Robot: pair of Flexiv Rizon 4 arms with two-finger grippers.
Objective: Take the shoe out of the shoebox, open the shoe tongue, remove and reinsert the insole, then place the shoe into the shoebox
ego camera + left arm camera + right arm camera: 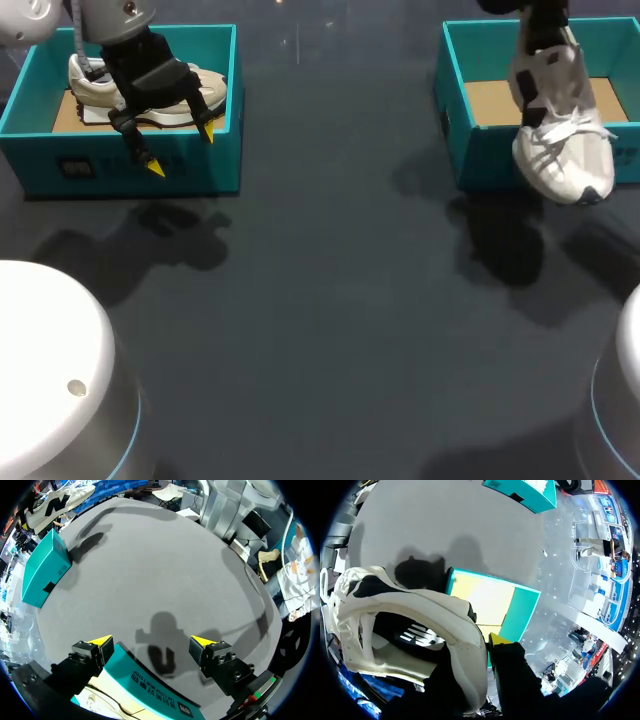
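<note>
Right gripper point(487, 646) holds one shoe point(562, 140) (two shoeboxes point(120, 165) point(478, 150)).

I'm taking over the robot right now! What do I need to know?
Left gripper: open, holding nothing, over the front wall of the left shoebox. A beige shoe lies inside that box.
Right gripper: shut on the heel collar of the white shoe, which hangs toe down over the front wall of the right shoebox.
Done: white shoe is out of its box.
Left, as far as shows: open the tongue, take out and refit the insole, put the shoe back.
</note>
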